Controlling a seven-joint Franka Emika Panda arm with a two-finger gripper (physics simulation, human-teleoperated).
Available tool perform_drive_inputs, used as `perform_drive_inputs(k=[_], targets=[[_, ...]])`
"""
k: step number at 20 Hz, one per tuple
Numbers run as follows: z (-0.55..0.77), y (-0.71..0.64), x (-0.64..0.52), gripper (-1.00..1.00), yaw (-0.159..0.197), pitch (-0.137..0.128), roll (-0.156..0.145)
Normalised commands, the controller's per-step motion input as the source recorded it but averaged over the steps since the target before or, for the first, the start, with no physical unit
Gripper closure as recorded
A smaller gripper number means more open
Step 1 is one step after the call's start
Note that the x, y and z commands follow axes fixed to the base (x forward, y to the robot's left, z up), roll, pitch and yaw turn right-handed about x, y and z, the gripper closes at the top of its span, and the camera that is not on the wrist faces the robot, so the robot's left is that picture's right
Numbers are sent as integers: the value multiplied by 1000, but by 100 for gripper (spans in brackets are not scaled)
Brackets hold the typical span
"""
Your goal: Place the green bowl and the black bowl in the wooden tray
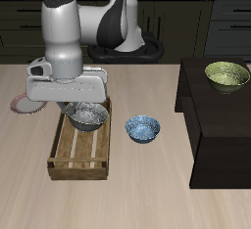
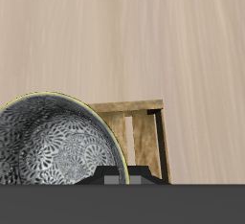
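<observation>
The black bowl [image 1: 87, 116] is held by its rim above the wooden tray [image 1: 80, 158], at the tray's back end, directly beneath the gripper [image 1: 82, 104]. In the wrist view the black bowl [image 2: 55, 144] fills the space right under the gripper [image 2: 115, 178], with the tray's [image 2: 139, 123] slats and front corner showing beside it. The fingers are clamped on the bowl's rim. The green bowl [image 1: 227, 74] is found on the dark raised cabinet [image 1: 221, 125], well apart from the tray and across the table from the gripper; a blue-and-white bowl [image 1: 143, 128] lies between. The coming move is judged to be lowering the black bowl into the tray; the green bowl lies sideways from the fingers and higher than the tabletop
</observation>
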Motion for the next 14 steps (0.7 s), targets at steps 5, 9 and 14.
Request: perform_drive_inputs(k=[5,9,14], targets=[[-98,-64,-144,100,4,7,4],[-229,-78,-164,100,1,13,13],[-161,-165,50,100,2,9,-24]])
